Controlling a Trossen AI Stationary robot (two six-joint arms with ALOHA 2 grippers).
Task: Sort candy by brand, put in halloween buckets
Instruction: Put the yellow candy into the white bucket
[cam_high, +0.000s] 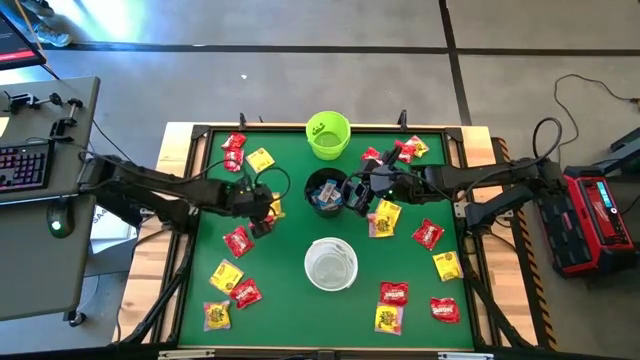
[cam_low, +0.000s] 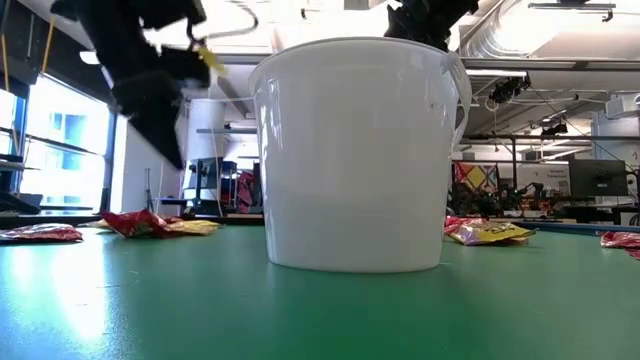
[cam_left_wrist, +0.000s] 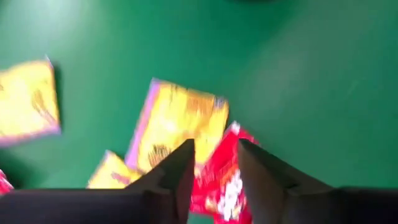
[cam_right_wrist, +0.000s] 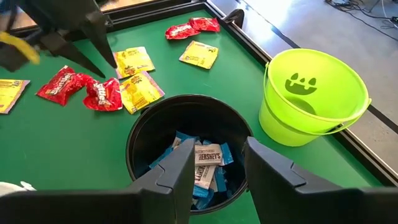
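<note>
Green table (cam_high: 290, 300) carries three buckets — lime green bucket (cam_high: 328, 135) beyond the right gripper (cam_high: 362, 193), black bucket (cam_high: 324, 192) right under it, white bucket (cam_high: 330, 264) nearer — with red and yellow candy packets (cam_high: 238, 241) scattered around the left gripper (cam_high: 262, 212).

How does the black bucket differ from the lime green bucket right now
The black bucket holds blue-and-white candy packets; the lime green bucket looks empty. The green one bears a dark jack-o'-lantern face, while the black one shows no mark here. The right gripper hovers, open, over the black one; nothing is above the green. Both stand upright and are of like size.
</note>
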